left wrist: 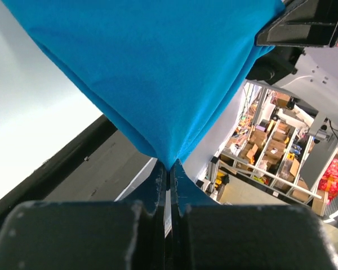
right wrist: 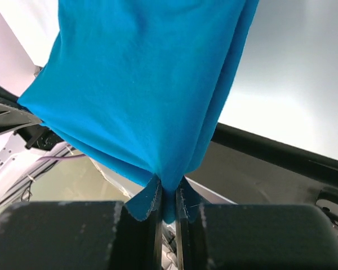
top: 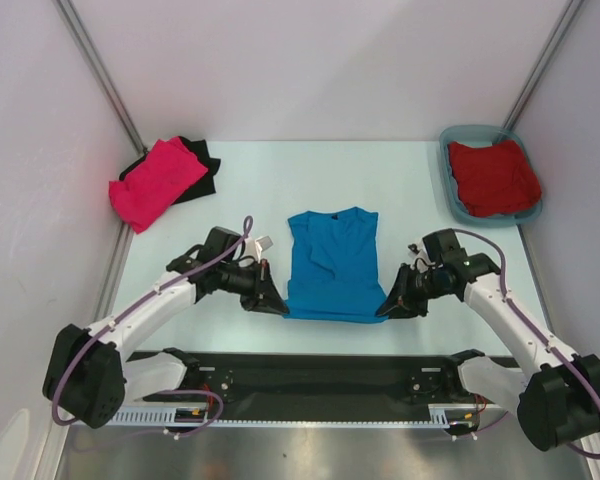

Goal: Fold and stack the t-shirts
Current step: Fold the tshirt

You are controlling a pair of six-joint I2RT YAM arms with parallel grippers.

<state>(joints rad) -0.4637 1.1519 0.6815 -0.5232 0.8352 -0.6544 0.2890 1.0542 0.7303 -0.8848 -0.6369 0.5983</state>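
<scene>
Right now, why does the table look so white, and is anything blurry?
Left wrist view: the table is washed out almost white by bright light, the blue t-shirt is sharp, and the left hand pinching it is dark. Right wrist view: same glare on the table, and the right hand is dark too. Top view: even light, everything sharp, only faint shadows.

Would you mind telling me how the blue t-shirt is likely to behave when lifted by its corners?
Probably floppy: the blue t-shirt bunches to a point where the left gripper pinches it. Likely light: thin folds gather at the right gripper. It may sag between them.
</scene>
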